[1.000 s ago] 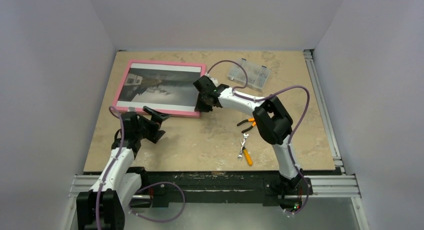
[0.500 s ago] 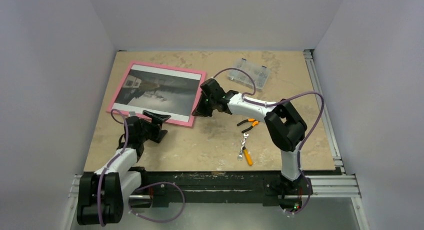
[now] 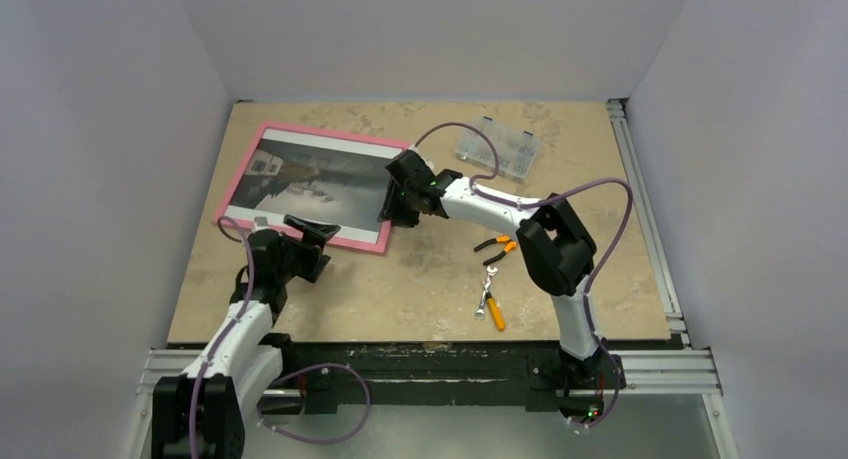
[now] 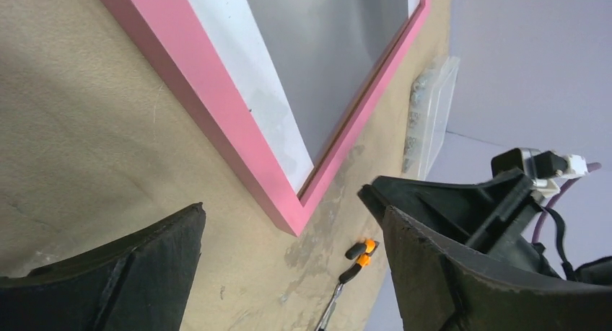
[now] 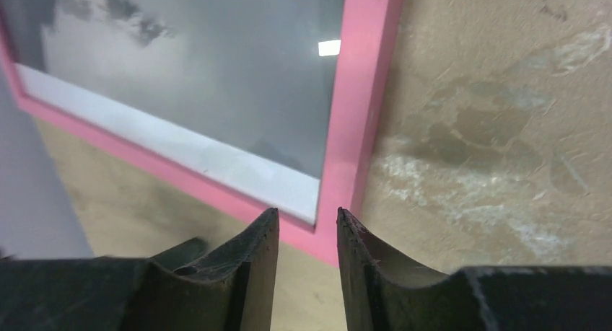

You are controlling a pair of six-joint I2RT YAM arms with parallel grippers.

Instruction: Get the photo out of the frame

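Observation:
The pink frame point(image 3: 350, 241) lies flat on the table at the back left, with the grey-toned photo point(image 3: 315, 179) and its white margins still inside it. My right gripper point(image 3: 392, 211) hovers at the frame's right edge close to its near corner. In the right wrist view that gripper point(image 5: 307, 219) has its jaws a narrow gap apart with nothing in them, and the frame point(image 5: 364, 107) and photo point(image 5: 216, 71) lie just beyond. My left gripper point(image 3: 318, 247) is wide open near the frame's front edge. In the left wrist view this gripper point(image 4: 292, 273) is short of the frame's corner point(image 4: 238, 136).
A clear plastic parts box point(image 3: 498, 147) sits at the back right of the frame. Orange-handled pliers point(image 3: 497, 246) and a small orange-handled wrench point(image 3: 490, 307) lie to the right of centre. White walls close in on three sides.
The frame has swung slightly, its near right corner coming toward me. My right gripper's jaws have parted off the frame's edge. The left arm shifted only a little.

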